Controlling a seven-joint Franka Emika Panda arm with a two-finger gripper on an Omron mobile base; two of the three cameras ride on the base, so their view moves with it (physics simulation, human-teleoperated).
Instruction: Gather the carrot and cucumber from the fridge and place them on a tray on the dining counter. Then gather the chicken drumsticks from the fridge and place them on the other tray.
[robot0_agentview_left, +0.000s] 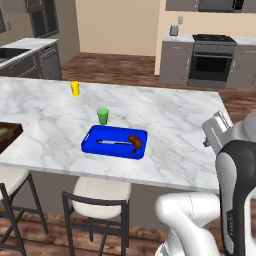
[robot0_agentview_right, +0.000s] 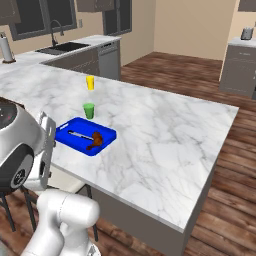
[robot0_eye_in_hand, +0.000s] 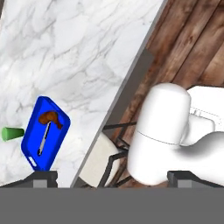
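Your jaws stand wide open and empty, held off the tabletop (robot0_agentview_left: 165, 120) edge; ahead of them a drumstick (robot0_eye_in_hand: 49, 117) lies in the blue tray (robot0_eye_in_hand: 33, 148).

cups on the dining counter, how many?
2. The green cup stands just behind the blue tray, on its far side. The yellow cup stands farther back, toward the counter's far edge. None seem hidden.

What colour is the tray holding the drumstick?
Bright blue rectangular tray, clearest in the left base view.
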